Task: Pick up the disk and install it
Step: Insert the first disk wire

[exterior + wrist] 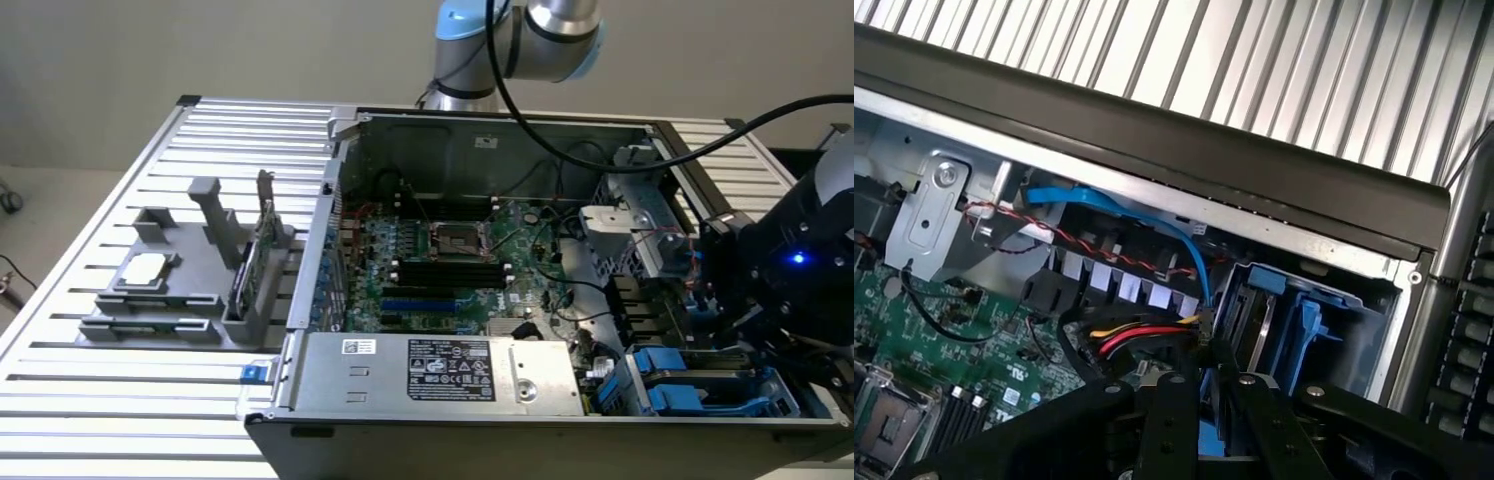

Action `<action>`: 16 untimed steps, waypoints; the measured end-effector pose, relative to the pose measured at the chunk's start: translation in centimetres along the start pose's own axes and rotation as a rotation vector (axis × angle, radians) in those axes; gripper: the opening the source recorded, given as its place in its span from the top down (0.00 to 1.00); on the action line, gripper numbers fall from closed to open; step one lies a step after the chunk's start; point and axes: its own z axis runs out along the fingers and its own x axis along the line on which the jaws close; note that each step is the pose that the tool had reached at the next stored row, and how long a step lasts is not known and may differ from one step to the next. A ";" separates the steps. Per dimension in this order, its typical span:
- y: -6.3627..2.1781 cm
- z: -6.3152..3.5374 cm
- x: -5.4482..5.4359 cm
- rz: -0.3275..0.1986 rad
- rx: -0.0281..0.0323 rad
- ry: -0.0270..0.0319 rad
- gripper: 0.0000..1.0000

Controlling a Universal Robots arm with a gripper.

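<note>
Starting at the exterior view's left: finding a grey fixture [154, 300] sitting on the slatted table [80, 400], cradling a chip [147, 268] and propping a green card [271, 235] upright. Moving right, meeting the open case [507, 150], with the board [441, 260] lying flat inside and a power supply [441, 368] running along the edge nearest the camera. Reaching the far right, finding the gripper [763, 325] hanging over the bay [681, 385] of blue carriers. Clamping narrowly, in the wrist view, on the cable ends, just beside the bay and near a bundle of red, yellow and black wires [1144, 335].
</note>
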 end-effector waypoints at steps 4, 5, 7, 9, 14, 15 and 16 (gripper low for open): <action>-0.03 0.06 0.0 0.039 -0.0037 -0.0153 0.82; -0.03 0.08 0.0 0.048 -0.0044 -0.0194 0.82; -0.05 0.14 0.0 0.066 -0.0061 -0.0265 0.82; -0.06 0.20 0.0 0.082 -0.0074 -0.0332 0.82; -0.13 0.28 -0.1 0.100 -0.0089 -0.0412 0.82; -0.14 0.30 -0.1 0.102 -0.0092 -0.0415 0.82; -0.15 0.34 -0.1 0.104 -0.0094 -0.0422 0.82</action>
